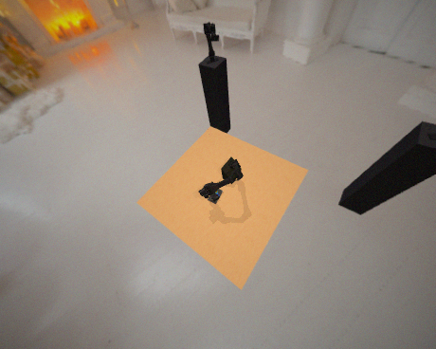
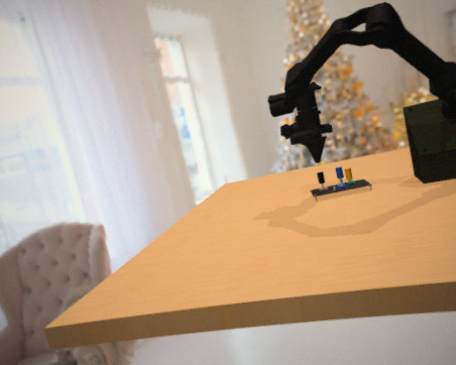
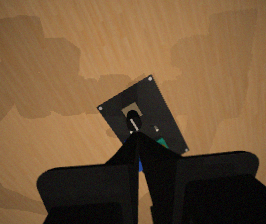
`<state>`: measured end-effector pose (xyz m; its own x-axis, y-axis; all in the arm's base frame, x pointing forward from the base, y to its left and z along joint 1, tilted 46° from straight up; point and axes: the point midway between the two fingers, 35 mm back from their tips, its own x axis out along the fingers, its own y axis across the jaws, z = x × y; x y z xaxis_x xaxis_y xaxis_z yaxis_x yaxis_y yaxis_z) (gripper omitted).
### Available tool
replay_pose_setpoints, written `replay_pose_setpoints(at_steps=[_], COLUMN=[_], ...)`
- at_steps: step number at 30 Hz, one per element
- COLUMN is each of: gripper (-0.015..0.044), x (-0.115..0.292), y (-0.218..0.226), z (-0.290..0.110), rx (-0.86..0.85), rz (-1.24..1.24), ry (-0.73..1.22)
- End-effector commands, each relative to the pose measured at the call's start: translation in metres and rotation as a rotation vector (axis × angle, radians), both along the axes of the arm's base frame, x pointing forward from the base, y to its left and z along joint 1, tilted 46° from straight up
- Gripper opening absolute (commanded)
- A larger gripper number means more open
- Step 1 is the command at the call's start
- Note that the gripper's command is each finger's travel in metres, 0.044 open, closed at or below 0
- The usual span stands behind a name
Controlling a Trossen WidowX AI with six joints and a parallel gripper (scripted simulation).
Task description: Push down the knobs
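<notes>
A small dark circuit board [image 2: 363, 184] [image 3: 151, 100] [image 1: 210, 199] stands on the wooden table [image 2: 223, 248] [image 1: 194, 237]. In the exterior view it carries a black knob [image 2: 320, 178] at its left end, a blue knob [image 2: 339, 173] in the middle and a yellow knob [image 2: 348, 174] to the right. The black and blue knobs stand raised on their shafts. My gripper [image 2: 317, 159] [image 3: 136, 136] [image 1: 205, 192] is shut and empty. It hangs a short way above the black knob [image 3: 133, 119], apart from it. In the wrist view my fingers hide the blue and yellow knobs.
The arm's dark base box [image 2: 438, 144] [image 1: 232, 169] stands on the table right of the board. Two black camera posts [image 1: 215, 90] [image 1: 398, 166] stand off the table. The table's front edge [image 2: 263, 309] is far from the board.
</notes>
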<state>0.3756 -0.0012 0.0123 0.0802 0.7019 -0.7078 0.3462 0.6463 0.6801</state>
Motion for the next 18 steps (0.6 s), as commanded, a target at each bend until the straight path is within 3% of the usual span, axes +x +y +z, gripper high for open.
replay_pose_setpoints(at_steps=[1, 18], gripper=[0.0000, 0.0000], x=[0.000, 0.002], y=[0.003, 0.018], z=[-0.003, -0.017], rx=[0.007, 0.007], rz=[-0.004, -0.004], ry=[0.003, 0.003])
